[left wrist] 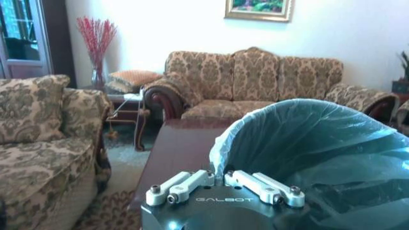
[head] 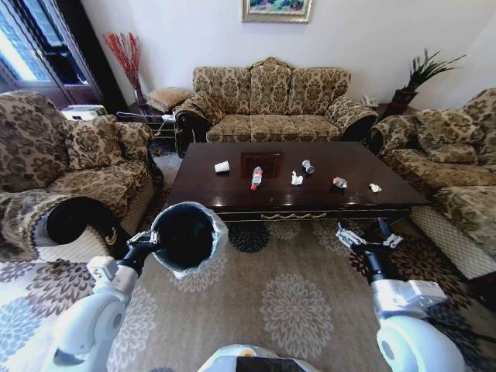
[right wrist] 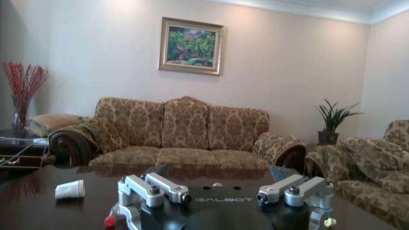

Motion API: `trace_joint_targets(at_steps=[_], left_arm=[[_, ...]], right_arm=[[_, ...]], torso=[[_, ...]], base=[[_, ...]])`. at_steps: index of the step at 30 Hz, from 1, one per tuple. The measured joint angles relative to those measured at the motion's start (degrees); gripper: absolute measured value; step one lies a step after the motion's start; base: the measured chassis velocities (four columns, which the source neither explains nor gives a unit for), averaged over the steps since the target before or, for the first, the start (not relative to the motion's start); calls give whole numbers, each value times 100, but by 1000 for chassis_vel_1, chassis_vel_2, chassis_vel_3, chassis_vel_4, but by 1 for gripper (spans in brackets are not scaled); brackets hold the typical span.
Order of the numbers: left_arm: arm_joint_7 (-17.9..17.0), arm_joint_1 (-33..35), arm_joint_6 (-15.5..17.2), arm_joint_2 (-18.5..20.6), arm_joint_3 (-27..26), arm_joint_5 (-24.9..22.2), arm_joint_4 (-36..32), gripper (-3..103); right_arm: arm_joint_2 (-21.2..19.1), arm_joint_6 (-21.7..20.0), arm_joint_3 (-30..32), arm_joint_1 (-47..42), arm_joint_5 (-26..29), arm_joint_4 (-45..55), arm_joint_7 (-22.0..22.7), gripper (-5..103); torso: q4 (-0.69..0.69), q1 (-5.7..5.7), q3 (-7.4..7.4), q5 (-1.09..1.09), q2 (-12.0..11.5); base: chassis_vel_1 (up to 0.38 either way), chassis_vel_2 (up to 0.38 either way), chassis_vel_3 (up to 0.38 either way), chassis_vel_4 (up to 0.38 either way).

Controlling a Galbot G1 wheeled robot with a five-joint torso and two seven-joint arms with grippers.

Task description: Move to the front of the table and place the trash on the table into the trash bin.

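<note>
The dark glossy table [head: 364,167] stands in front of me, and the trash lies across its middle. There is a white paper cup [head: 222,166], a clear bottle with a red label [head: 256,177], a small silver can [head: 308,166], a crumpled tissue [head: 297,179], a colourful wrapper [head: 339,183] and another tissue [head: 375,187]. My left gripper [head: 147,239] is shut on the bagged rim of the black trash bin [head: 186,235], holding it in front of the table's near left corner. The right gripper [head: 367,235] hangs open near the front right edge. The right wrist view shows the cup [right wrist: 69,189] beyond that gripper [right wrist: 223,191].
A patterned three-seat sofa [head: 267,101] stands behind the table. Armchairs flank it at left [head: 70,163] and right [head: 457,170]. A side table [head: 143,120] fills the back left corner. A floral rug [head: 294,294] covers the floor between me and the table.
</note>
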Motion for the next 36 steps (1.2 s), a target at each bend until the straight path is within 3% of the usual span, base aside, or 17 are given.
trace_joint_targets(at_steps=[11, 26, 36], left_arm=[[-35, -3, 3, -112, 208, 87, -205, 2], [-36, -292, -194, -67, 485, -104, -358, 2], [-13, -385, -281, -74, 637, 220, -192, 2]], right_arm=[[-46, -105, 8, 26, -170, 8, -50, 100], [268, -105, -32, -289, -521, 8, 82, 100], [295, 83, 14, -464, -471, 6, 96, 100]], torso=[[2, 0, 0, 0, 0], [1, 0, 0, 0, 0], [1, -1, 0, 0, 0]], base=[[0, 0, 0, 0], [0, 0, 0, 0], [-24, 23, 28, -26]])
